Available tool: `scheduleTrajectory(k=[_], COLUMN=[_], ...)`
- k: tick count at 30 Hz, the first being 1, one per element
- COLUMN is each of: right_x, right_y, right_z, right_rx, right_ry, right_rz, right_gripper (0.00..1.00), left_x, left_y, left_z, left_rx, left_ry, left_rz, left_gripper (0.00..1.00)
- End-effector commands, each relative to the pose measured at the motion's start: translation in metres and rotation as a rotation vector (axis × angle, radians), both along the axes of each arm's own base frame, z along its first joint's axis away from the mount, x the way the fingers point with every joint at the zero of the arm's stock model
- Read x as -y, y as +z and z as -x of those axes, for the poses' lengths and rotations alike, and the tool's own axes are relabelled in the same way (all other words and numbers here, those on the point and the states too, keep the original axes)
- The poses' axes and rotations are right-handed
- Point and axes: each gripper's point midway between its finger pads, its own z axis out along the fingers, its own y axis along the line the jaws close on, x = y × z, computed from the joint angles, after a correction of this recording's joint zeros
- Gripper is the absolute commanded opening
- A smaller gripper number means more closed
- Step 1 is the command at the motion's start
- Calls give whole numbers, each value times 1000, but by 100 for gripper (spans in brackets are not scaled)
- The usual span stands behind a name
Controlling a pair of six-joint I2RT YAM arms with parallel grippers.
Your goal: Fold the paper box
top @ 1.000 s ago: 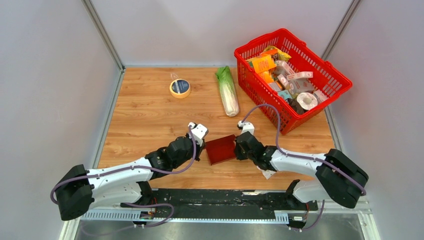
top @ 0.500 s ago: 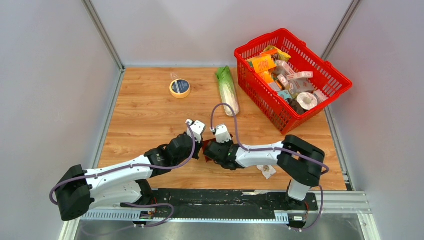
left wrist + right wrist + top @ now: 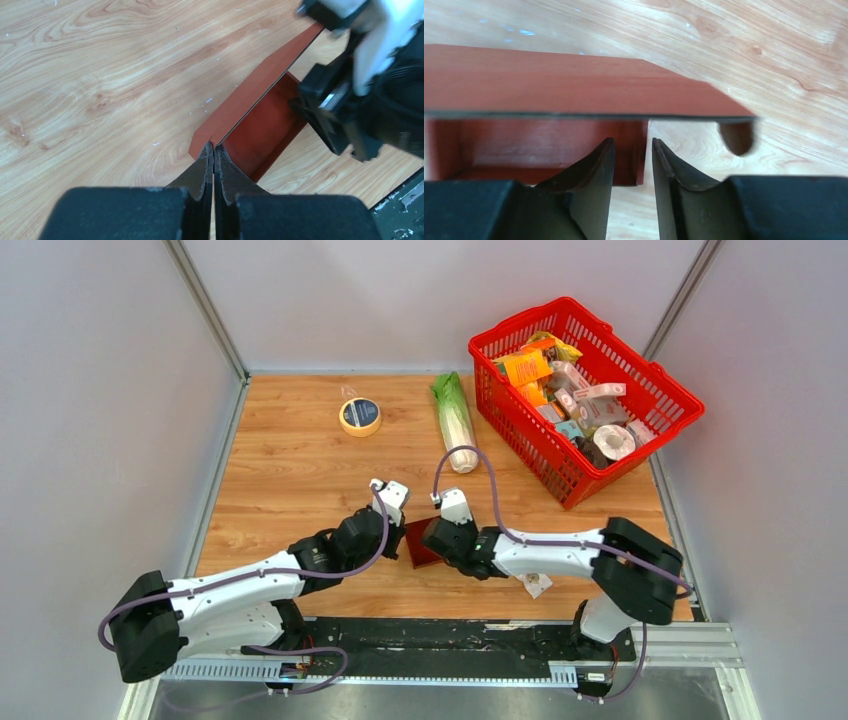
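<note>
Paper box: dark red; you find it low in the middle of the top view, on the wooden counter, between the two arms' ends.
Box shape: in the left wrist view one long flap stands on edge, running to the upper right, beside a shallow open tray.
Left gripper: jaws pressed together, pinching the near corner of that raised flap.
Right gripper: jaws spread with a narrow gap. The box's end wall lines up with the gap, and you cannot tell whether either finger touches it.
Right wrist view: the flap runs level across the frame above the fingertips, with the open tray under it.
Upper right, top view: red mesh basket full of packets.
Upper middle: cabbage, with a tape roll to its left.
Lower right: small crumpled white scrap beside the right arm.
</note>
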Motion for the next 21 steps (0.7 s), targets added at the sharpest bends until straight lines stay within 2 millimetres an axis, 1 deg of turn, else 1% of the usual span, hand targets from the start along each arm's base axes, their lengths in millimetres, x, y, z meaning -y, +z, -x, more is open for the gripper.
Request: scheduleTrajectory(k=[1,3,4,5,6,7,9,11,12,13,15,16,17,18,19,20,21], right_x=[-22,-22,-23,-23,-20,-17,-7,7,12,31,52,74,85,100,117,126,132], right_y=[46,54,68,71,71,79,76,76,81,74,69,54,47,44,32,28,25], right_z=[10,16,17,22,24,23,23,20,19,17,17,19,21,18,31,36,41], right_rx=[-34,-59,-45,-58,-65,-54,-55,-39,-31,-42,-75,-129,-159,-175,-229,-250,-273], right_ry=[75,106,117,133,137,136,121,77,34,-32,-165,-244,-294,-393,-447,-492,-532], right_rz=[-226,-278,-324,-346,-356,-382,-364,-345,-372,-342,-373,-353,-351,-371,-329,-323,-328], right_gripper=[41,45,48,50,52,54,53,52,51,51,52,53,54,57,64,74,91], left_x=[1,0,-1,-1,-1,-1,-1,-2,-3,-4,-8,-10,-11,-12,-14,-14,-14], left_y=[11,12,12,12,12,12,10,9,8,7,9,9,9,11,13,14,17], left_z=[2,3,3,4,4,4,4,5,5,5,4,3,3,2,1,2,2], left_rx=[17,20,20,20,21,19,15,11,6,4,3,7,9,12,16,16,20], left_ry=[-22,-24,-23,-25,-25,-26,-25,-22,-20,-15,1,13,21,30,42,40,41], left_rz=[9,8,11,10,11,12,8,5,-6,-10,-13,-13,-12,-8,-2,3,12], left_gripper=[0,0,0,0,0,0,0,0,0,0,0,0,0,1,4,14,21])
